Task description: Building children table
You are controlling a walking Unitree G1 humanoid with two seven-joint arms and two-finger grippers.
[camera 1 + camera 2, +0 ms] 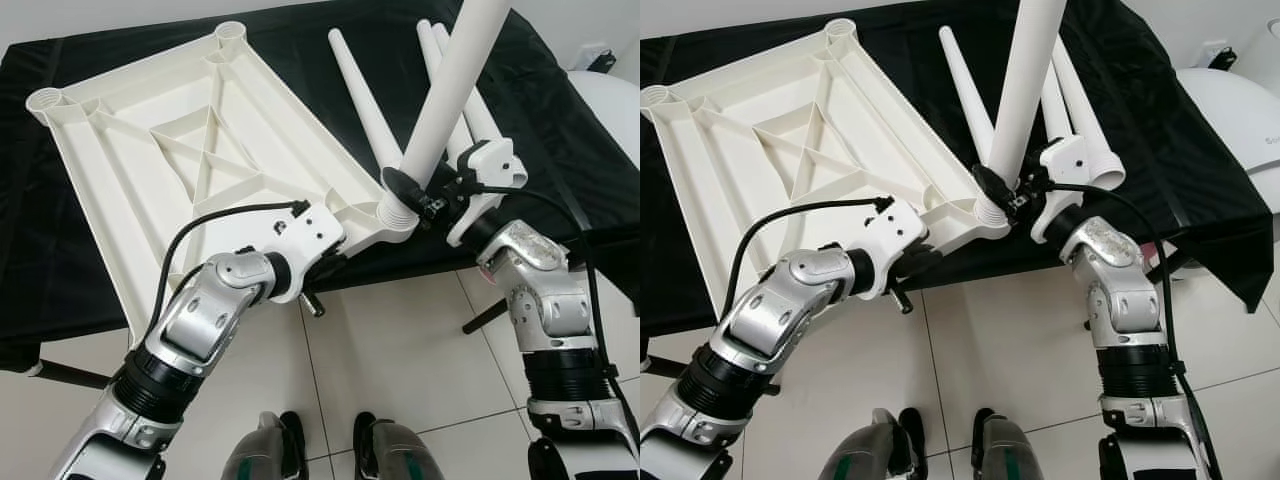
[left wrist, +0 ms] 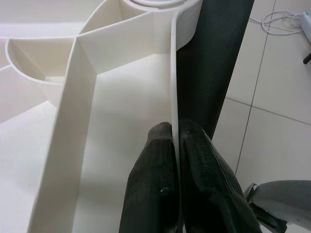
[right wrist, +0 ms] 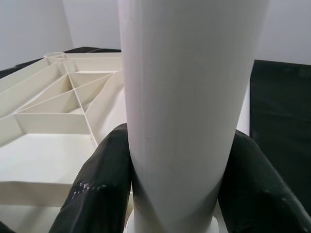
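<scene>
The upside-down white ribbed plastic tabletop [image 1: 190, 150], centre-left on the black cloth, is probably light and stiff; its thin rim is pinched by the left gripper [image 2: 176, 145]. The slippery-looking white tapered plastic leg [image 1: 450, 90], clamped low by the right gripper [image 3: 177, 194], is pointed up-right from the corner socket.

We see a black-draped desk [image 1: 560, 130] standing on a floor [image 1: 400, 350] of pale glossy tiles (thin grey joints), against a plain white wall [image 1: 120, 12].
</scene>
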